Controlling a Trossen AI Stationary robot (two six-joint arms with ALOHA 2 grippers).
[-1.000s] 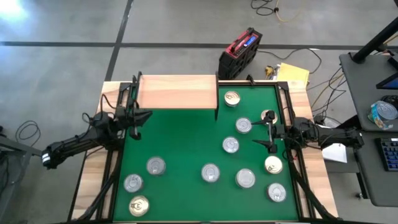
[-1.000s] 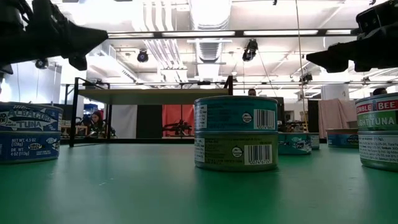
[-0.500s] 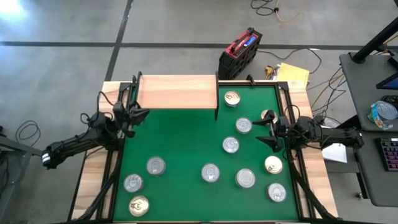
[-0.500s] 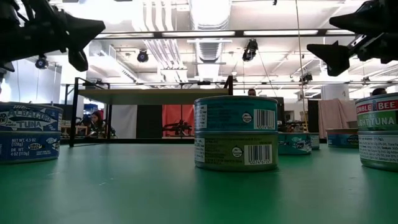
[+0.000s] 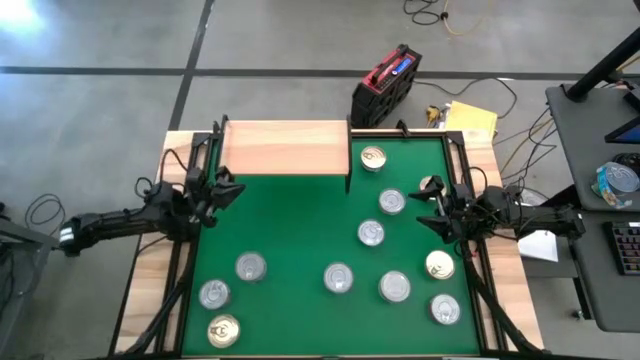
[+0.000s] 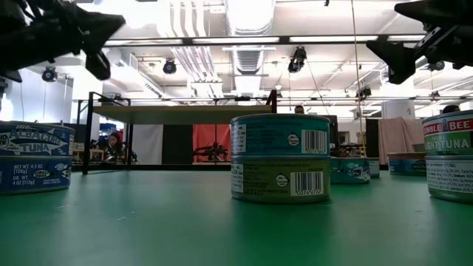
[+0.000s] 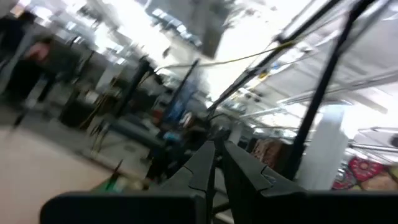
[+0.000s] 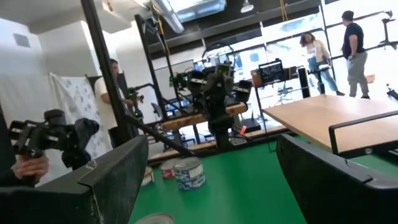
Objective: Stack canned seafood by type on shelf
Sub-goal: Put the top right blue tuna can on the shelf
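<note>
Green mat (image 5: 290,230) on a pale wooden tabletop (image 5: 150,290), grey concrete floor all round. Left gripper (image 5: 228,187) at the mat's left edge, raised, fingers pressed together, empty. Just behind it, small light-wood shelf on thin black legs (image 5: 285,147) at the mat's far left corner, its top bare. Round flat seafood tins (image 5: 338,277) scattered over the mat: three near the front left, one of them gold-topped (image 5: 223,329); the rest towards the right, another gold-topped one (image 5: 372,157) just beside the shelf's right end. Seen from table height, teal-sided tin stacked on an olive one (image 6: 280,157) mid-mat. Right gripper (image 5: 437,207) at the mat's right edge, raised, fingers spread wide, empty.
</note>
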